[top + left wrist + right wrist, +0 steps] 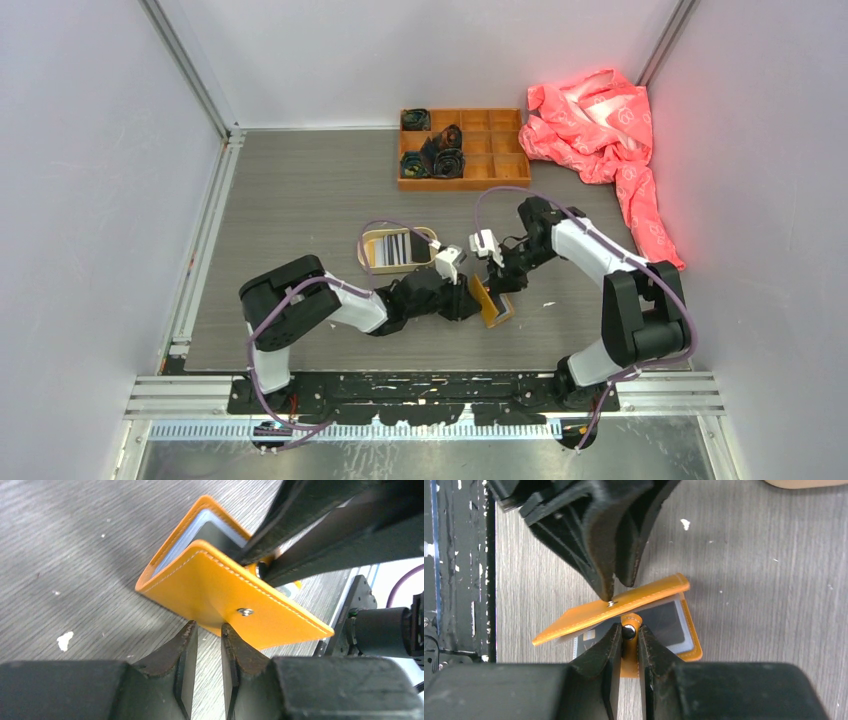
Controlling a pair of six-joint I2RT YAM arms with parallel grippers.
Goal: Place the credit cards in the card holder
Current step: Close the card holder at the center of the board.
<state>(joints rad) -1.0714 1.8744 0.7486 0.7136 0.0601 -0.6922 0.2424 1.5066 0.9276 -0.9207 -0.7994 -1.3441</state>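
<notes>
Card holder [492,303] sits lower centre of the overhead view, standing half-open on the grey wood-grain surface [300,200]. Smooth mustard-orange leather, pale edge stitching, small metal stud [244,611], clear sleeve over a dark card. Right gripper [629,630]: jaws pinching its snap tab. Left gripper [207,627]: jaws narrowly spread at the raised flap's edge. Striped credit cards [398,248] lie in an oval tan tray [369,238]; print too small to read.

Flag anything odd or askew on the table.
The card holder isn't flat: it stands half open and tilted, its snap tab pinched in the right end effector, the left end effector at the upper flap's edge. Also a crumpled pink cloth in the far right corner.
</notes>
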